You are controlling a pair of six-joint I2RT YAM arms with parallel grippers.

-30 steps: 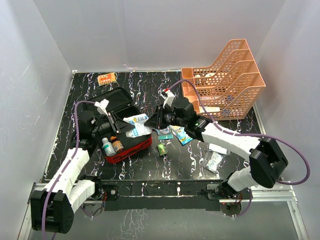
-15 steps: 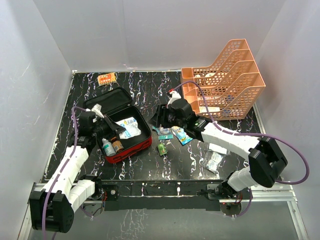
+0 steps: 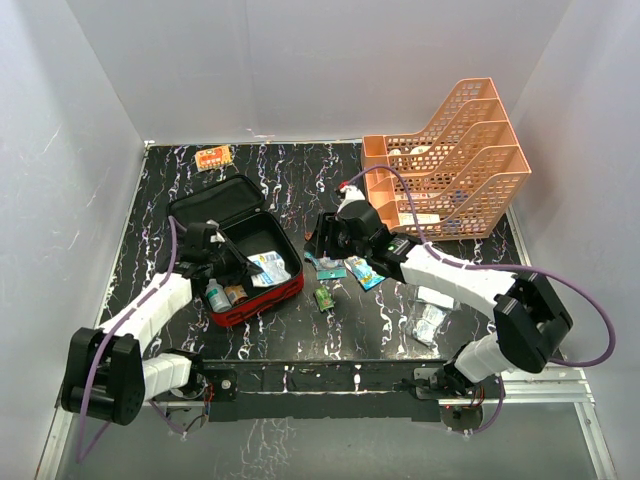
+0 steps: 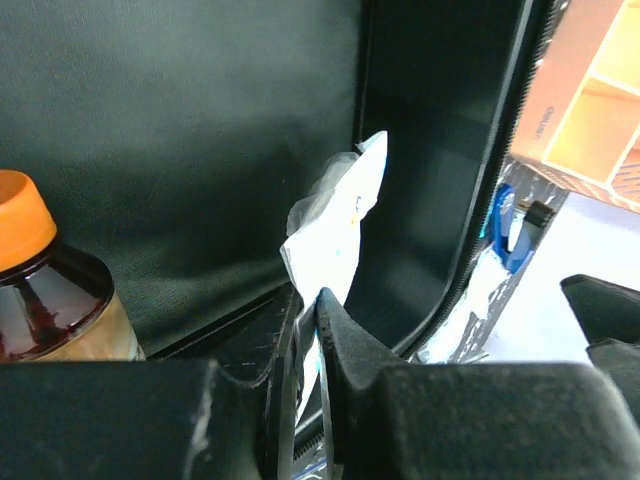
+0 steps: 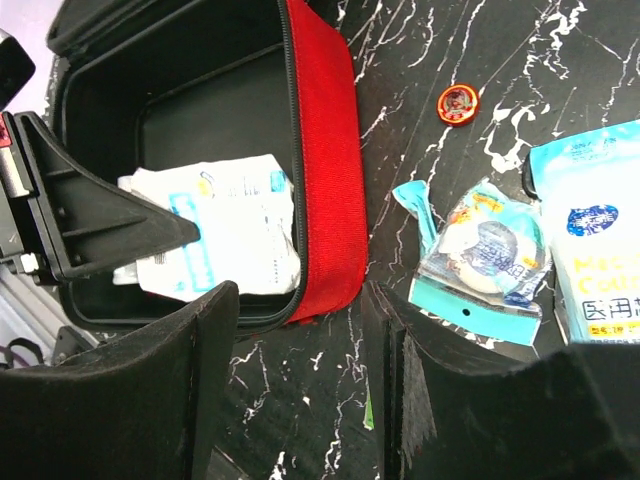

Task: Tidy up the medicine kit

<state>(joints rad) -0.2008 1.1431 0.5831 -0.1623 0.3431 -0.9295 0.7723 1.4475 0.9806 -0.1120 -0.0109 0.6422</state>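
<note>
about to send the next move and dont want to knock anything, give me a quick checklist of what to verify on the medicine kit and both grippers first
1. Medicine kit lid open, lying back: ok.
2. Left gripper shut on the white packet inside the kit: ok.
3. Right gripper open, holding nothing, over the table beside the kit's red wall: ok.
4. Orange-capped brown bottle upright, apart from the left gripper: ok.
5. Packet resting flat on the kit floor: cannot tell.
6. All items packed: not ok; teal blister pack and small red tin lie on the table.
</note>
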